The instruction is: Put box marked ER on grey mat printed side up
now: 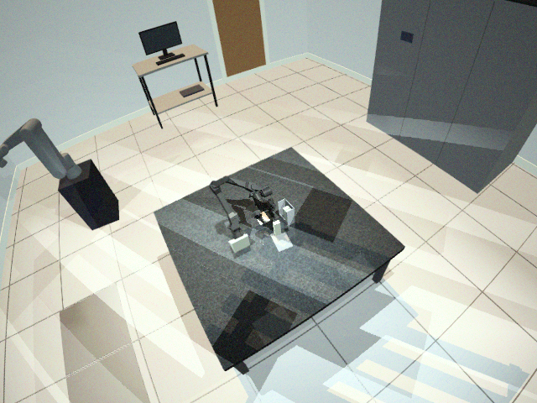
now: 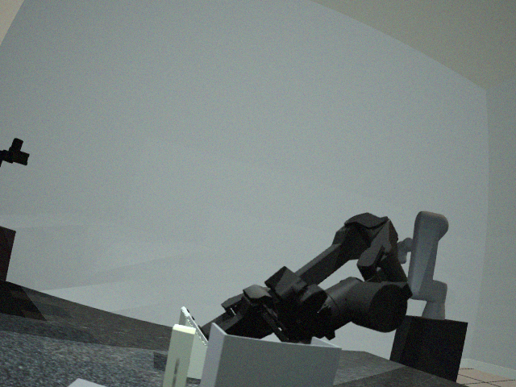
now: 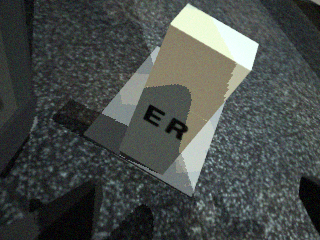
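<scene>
You can read one marking: the letters "ER" (image 3: 165,122), in the wrist view. They are bold black capitals, printed large on a broad side of the box (image 1: 276,227) (image 3: 182,92), which stands on end on the mat (image 1: 283,243) (image 3: 204,150). You'll find them in the lower part of that side, nearer the foot than the top end. The E is on your left, the R on your right, and the pair slopes down to the right in your view. Shade covers the E, and its edge runs close by the R, yet you can make out both letters plainly.
</scene>
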You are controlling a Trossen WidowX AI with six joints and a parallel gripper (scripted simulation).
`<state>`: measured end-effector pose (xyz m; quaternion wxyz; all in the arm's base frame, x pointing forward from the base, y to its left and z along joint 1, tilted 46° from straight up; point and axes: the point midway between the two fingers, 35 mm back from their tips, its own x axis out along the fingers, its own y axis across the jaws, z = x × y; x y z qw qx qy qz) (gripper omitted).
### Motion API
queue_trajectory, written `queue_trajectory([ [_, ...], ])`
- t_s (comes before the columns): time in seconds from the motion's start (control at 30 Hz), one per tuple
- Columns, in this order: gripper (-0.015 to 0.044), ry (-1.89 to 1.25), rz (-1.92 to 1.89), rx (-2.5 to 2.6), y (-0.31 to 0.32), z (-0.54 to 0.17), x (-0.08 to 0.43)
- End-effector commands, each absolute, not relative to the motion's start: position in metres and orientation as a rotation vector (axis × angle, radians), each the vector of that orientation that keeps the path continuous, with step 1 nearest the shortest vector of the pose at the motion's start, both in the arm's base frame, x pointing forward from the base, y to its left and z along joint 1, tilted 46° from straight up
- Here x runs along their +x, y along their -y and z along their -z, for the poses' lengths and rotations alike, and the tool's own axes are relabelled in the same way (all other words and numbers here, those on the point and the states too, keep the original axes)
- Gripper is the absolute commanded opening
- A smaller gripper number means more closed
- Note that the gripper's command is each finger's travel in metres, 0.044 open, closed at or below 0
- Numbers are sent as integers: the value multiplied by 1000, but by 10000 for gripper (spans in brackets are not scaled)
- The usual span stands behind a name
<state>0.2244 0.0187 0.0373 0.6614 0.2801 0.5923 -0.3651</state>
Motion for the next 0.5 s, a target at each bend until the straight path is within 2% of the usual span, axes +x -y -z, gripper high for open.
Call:
queue_trajectory([
  [0.0,440,-1342,830,629,-19,-30,222],
  [0.47,440,-1341,827,632,-21,-18,220],
])
